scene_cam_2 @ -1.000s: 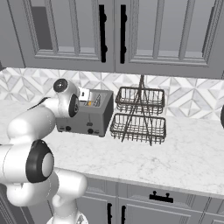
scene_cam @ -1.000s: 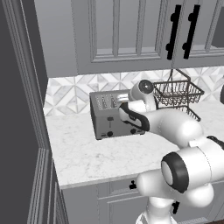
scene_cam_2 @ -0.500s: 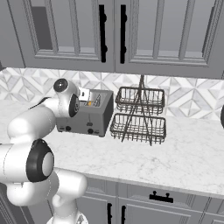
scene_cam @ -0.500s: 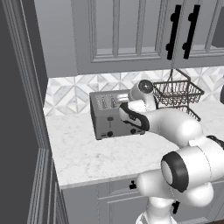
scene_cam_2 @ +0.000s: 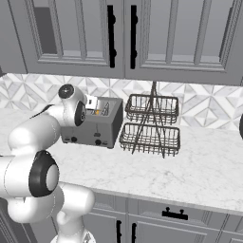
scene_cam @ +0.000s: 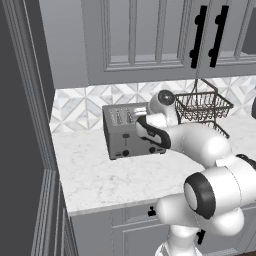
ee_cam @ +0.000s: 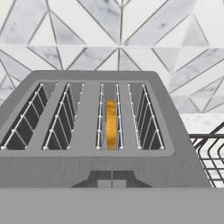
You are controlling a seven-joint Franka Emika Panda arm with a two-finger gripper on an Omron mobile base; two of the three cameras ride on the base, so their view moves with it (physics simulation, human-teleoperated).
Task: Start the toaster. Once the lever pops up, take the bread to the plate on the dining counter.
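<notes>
Hand view looks at a slant down on the toaster (ee_cam: 109, 131), just ahead of the jaws, which are pressed together and empty. The bread (ee_cam: 111, 124) sits deep in the third slot. Starting looks underway; lifting and carrying it remain.

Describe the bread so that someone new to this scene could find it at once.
On the marble worktop under the grey wall cabinets stands a boxy grey toaster, left of a two-tier wire basket rack. The bread stands edge-up in its third slot from the left, an orange-brown strip; the other three slots are empty.
</notes>
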